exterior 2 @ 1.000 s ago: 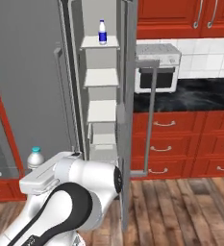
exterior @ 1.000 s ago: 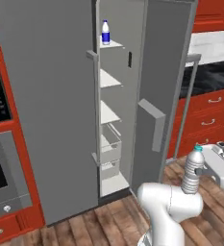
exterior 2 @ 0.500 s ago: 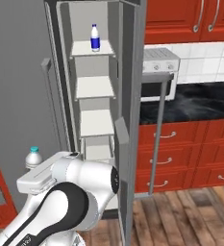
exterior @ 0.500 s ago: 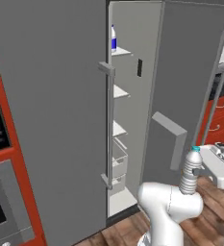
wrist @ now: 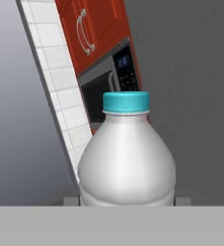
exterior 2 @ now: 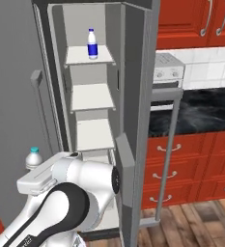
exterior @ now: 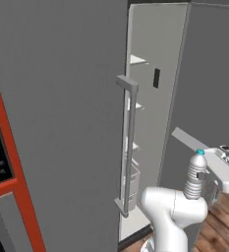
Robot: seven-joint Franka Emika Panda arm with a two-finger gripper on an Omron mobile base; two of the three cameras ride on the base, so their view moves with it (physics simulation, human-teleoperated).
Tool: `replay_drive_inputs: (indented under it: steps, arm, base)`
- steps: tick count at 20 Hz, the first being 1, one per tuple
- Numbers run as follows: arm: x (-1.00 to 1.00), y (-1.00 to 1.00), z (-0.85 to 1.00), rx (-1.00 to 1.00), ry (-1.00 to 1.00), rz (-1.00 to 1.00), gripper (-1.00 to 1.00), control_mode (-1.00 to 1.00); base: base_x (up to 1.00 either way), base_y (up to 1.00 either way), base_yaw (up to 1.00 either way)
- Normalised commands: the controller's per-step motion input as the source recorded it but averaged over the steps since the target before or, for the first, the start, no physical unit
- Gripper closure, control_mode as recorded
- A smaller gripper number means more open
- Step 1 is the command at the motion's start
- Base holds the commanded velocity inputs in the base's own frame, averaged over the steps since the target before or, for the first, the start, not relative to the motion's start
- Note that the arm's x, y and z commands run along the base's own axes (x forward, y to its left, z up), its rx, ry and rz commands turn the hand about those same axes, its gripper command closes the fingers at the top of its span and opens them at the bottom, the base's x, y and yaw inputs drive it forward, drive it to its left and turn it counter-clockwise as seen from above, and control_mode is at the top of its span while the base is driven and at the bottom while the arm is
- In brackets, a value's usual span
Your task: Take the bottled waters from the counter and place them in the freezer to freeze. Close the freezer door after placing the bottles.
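Observation:
My gripper (exterior: 203,182) is shut on the clear bottle (exterior: 195,175) with the teal cap and holds it upright, low in front of the open freezer (exterior: 144,123). That bottle fills the hand view (wrist: 127,158); my fingertips show low at both sides of it. From the right base view its cap and shoulder (exterior 2: 33,158) show above my arm. The white bottle with the blue label (exterior 2: 91,43) stands on the top freezer shelf. The freezer door (exterior 2: 138,120) is swung wide open, seen edge-on, its bar handle (exterior 2: 167,164) on the outer face. The black counter (exterior 2: 196,111) lies to the right.
The closed neighbouring grey door (exterior: 62,113) with its vertical handle (exterior: 128,142) stands left of the opening. Bare white shelves (exterior 2: 92,96) sit below the top one. A white toaster oven (exterior 2: 168,72) rests on the counter, above red drawers (exterior 2: 181,169).
The whole picture has shifted and grown: the base has driven closer to the freezer. The teal-capped bottle stays in my gripper, and the white bottle stays on the top shelf.

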Motion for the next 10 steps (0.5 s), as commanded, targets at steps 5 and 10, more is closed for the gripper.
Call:
replay_drive_inputs:
  steps: [5,10]
  arm:
    - [0.00,0.00,0.00,0.00,0.00,0.00,1.00,1.00]
    - [0.00,0.00,0.00,0.00,0.00,0.00,1.00,1.00]
  base:
    - [0.52,0.00,-0.01]
    - [0.18,-0.20,0.00]
